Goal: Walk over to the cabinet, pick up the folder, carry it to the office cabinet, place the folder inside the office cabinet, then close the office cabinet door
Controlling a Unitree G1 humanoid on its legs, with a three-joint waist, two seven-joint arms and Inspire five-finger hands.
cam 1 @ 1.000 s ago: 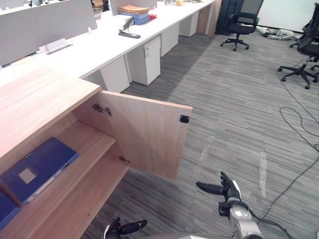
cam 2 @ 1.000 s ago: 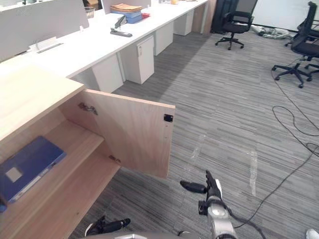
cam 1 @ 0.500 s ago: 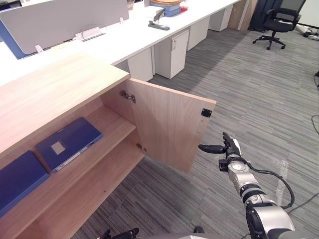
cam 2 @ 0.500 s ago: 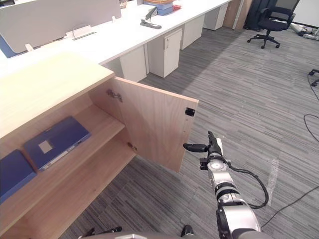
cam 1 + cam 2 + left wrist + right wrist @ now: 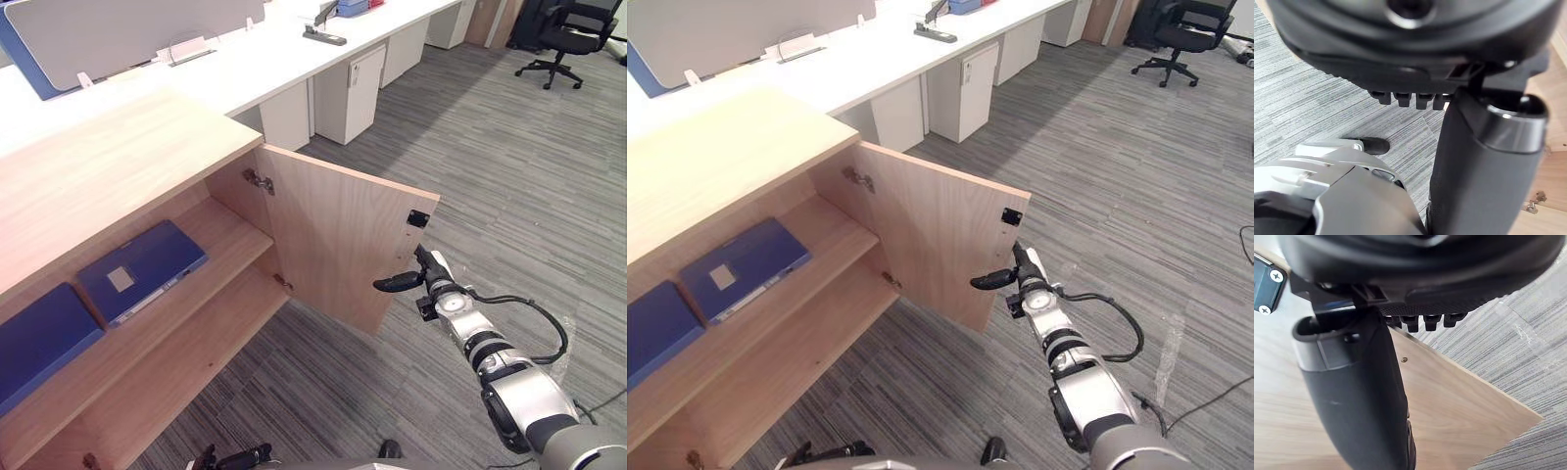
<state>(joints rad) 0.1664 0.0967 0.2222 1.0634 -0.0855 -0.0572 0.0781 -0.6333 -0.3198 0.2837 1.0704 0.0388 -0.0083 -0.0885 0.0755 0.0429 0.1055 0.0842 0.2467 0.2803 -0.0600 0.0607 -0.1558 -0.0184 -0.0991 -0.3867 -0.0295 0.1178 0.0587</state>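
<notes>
Both hands hold nothing: the right hand (image 5: 432,278), fingers straight, reaches out with its thumb seemingly touching the open cabinet door (image 5: 338,240); the left hand (image 5: 235,457) hangs low, relaxed.

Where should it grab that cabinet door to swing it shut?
Probably the free vertical edge of the door, by the black catch, farthest from the hinges. Come from the open floor side, as the right hand does, fingers behind the outer face.

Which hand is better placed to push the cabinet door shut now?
Right. The right hand is open beside the free edge of the open cabinet door. The left hand hangs low, away from that door. A blue folder already lies on the shelf.
</notes>
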